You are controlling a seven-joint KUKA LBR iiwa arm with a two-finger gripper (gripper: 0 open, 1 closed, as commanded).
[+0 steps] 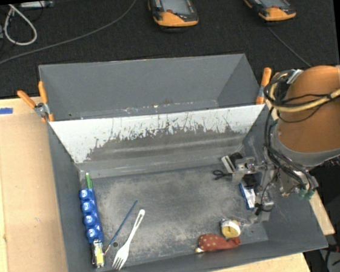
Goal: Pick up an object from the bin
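Yellow-white round piece [230,229] lies just beside the end effector [255,205].

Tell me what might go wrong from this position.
The gripper hangs close to the bin's right wall, so it may scrape the slope going down. The small blue and white thing beside it lies near that wall, leaving little room for a grip. The yellow round piece and red lump nearby could get knocked.
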